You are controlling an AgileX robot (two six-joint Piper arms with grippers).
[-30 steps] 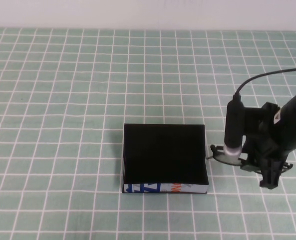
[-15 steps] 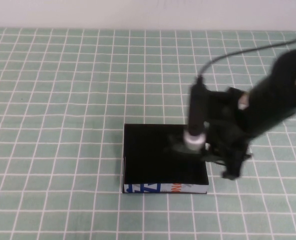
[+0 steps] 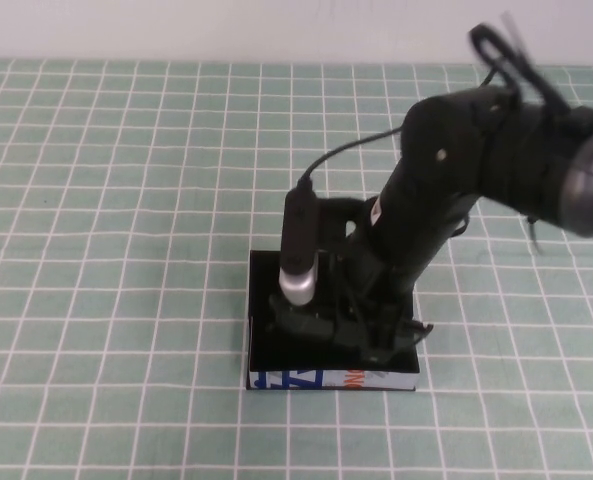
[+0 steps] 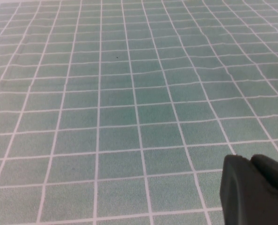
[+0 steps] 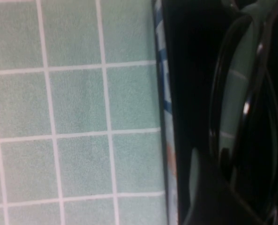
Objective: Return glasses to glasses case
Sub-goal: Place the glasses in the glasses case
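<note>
The right gripper [image 3: 361,335] is gripping the light, fragile glasses [image 5: 244,108] by the frame over the glasses case [image 3: 261,345] at six o'clock, while the left gripper [image 4: 253,190], whose claw is shut and empty, is hanging over bare table.

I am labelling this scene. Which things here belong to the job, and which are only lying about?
Belong to the job:
- glasses, held over the case
- glasses case
- right gripper, above the case

Not part of it:
- left gripper, away from the case, above the green checked tablecloth
</note>
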